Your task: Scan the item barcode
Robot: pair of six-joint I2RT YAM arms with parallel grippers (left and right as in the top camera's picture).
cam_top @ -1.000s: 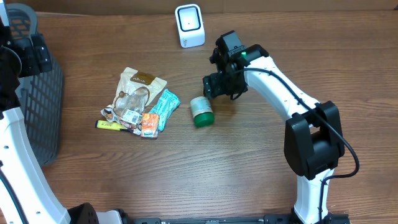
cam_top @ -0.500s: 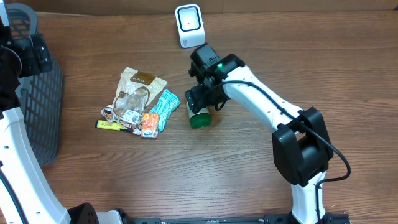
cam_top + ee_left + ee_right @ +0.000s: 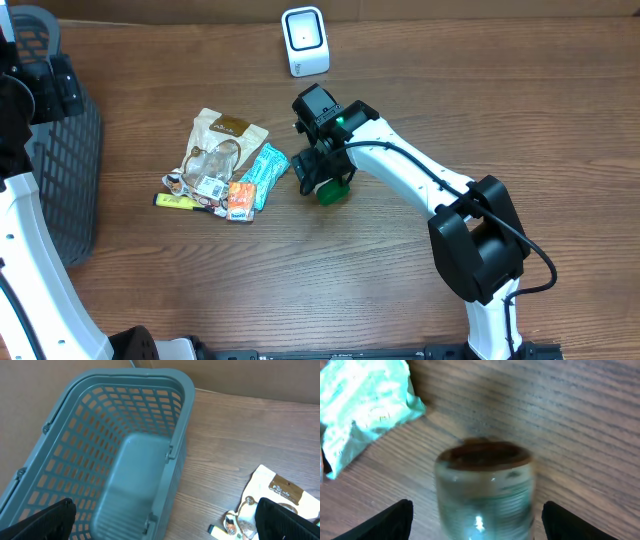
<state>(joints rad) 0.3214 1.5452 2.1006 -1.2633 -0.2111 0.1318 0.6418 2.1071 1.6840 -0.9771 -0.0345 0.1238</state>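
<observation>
Over on the left, the left gripper hangs above the gray basket with its fingers spread as wide as they go, and it holds nothing. Next comes a little heap of snack packets, with a teal packet at its right edge. The white scanner stands at the far side of the wooden table, well apart from the heap.

Just right of the teal packet lies the green-lidded jar. The right gripper is down over it, fingers wide, one on each side of the round body. They do not look like they touch it yet.

So the step seems to be picking the jar up. Next the fingers need to close on it and lift it, and then carry it to the scanner with the barcode facing it. I cannot see where the barcode is.

The jar lies on its side. Its long way runs from the far edge of the table toward the near edge, and the green lid points to the near edge.
</observation>
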